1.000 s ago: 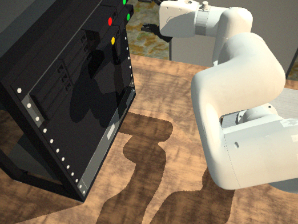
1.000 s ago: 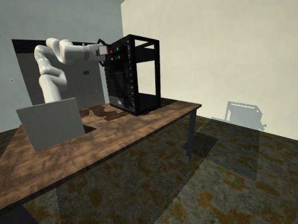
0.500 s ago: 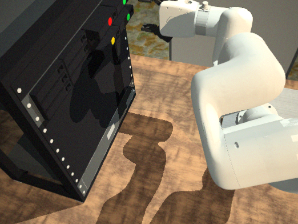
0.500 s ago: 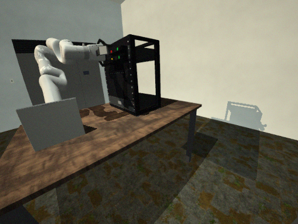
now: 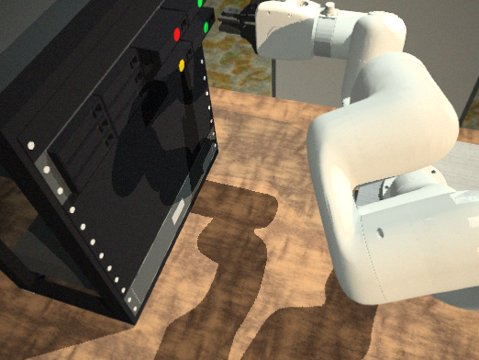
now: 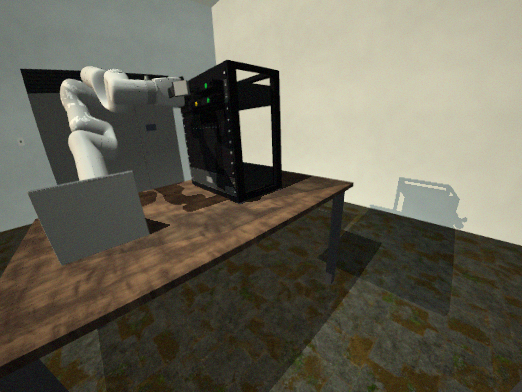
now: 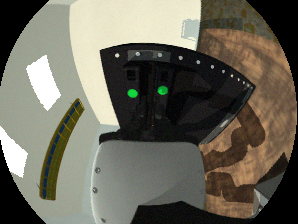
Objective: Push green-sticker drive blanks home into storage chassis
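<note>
Black rack (image 5: 120,300) stands on the wooden table (image 5: 275,138). White arm (image 5: 381,115) reaches toward its upper front. Gripper (image 5: 228,20) clenched, empty, near the green-stickered blanks (image 5: 206,28). Red sticker (image 5: 177,34) and yellow sticker (image 5: 182,65) sit below.

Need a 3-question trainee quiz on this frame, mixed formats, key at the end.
1. True or false: the end effector is shut on a drive blank.
2. How many stickers on the rack in the top view are green? A) one B) two C) three
3. Fill in: below the red sticker in the top view sits a ___ sticker.

Key:
1. False. Its fingers are closed on nothing, short of the rack front.
2. B: one green sticker at the picture's top edge, a second green sticker just below it.
3. Yellow: the yellow sticker.
</note>
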Tool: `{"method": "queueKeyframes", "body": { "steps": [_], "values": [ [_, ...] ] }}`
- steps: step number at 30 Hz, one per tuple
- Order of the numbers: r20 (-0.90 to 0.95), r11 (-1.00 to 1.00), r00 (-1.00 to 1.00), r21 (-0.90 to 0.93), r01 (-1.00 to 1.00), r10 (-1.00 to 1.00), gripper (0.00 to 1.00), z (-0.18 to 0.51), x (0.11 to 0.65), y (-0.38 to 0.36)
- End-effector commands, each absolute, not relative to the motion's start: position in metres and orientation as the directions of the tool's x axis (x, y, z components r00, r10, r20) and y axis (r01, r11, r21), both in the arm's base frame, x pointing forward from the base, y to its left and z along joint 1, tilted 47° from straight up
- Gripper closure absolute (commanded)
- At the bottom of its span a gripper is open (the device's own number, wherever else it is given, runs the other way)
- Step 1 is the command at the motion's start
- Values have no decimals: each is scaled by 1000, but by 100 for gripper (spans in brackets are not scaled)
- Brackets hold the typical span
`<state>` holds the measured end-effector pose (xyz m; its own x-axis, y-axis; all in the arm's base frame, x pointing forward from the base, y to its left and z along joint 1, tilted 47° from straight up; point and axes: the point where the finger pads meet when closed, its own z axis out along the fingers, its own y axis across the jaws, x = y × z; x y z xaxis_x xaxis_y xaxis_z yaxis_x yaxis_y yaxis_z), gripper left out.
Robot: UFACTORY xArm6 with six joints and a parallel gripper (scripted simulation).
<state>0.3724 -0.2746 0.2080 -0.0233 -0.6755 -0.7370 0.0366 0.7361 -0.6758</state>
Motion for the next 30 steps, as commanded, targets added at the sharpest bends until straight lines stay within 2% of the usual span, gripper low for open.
{"method": "queueKeyframes", "body": {
  "steps": [1,24,30],
  "values": [
    [-735,734,-23,-678,38,-677,100,209,373,-276],
    [-735,734,-23,-678,38,-677,100,209,372,-276],
    [-735,734,-23,-678,38,-677,100,200,354,-259]
  ]
}}
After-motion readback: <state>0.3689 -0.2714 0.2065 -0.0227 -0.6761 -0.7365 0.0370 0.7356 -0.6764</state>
